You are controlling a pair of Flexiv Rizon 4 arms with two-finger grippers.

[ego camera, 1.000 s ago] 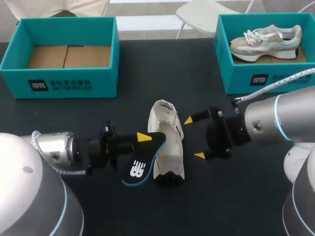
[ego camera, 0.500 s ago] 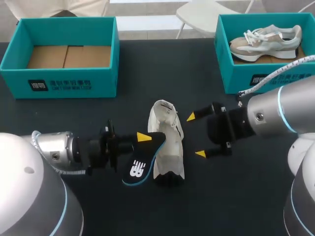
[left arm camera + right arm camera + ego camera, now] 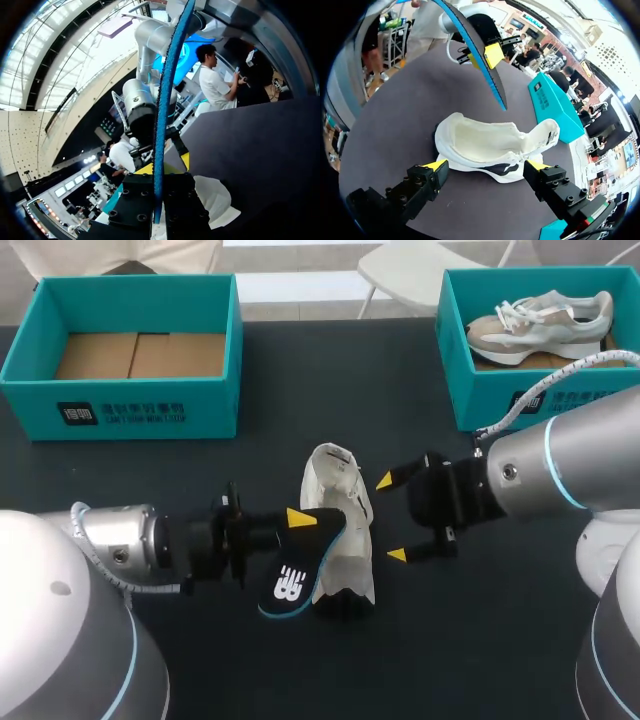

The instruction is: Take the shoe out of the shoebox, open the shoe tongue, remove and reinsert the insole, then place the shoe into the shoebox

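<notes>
Centre frame, the left pincer (image 3: 298, 522) pinches the black, blue-edged insole (image 3: 290, 585); the spread right pincer (image 3: 390, 518) should probably steady the white fabric shoe (image 3: 330, 475) for reinsertion.

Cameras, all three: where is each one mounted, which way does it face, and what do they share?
Head view: fixed above and behind, looking down on the dark table; left arm and right arm enter from its sides.
Left wrist view: looks along the left gripper, shut on the black, blue-edged insole, toward the right arm.
Right wrist view: looks along the open right gripper at the white shoe.
Shared: all three show insole and shoe.
</notes>
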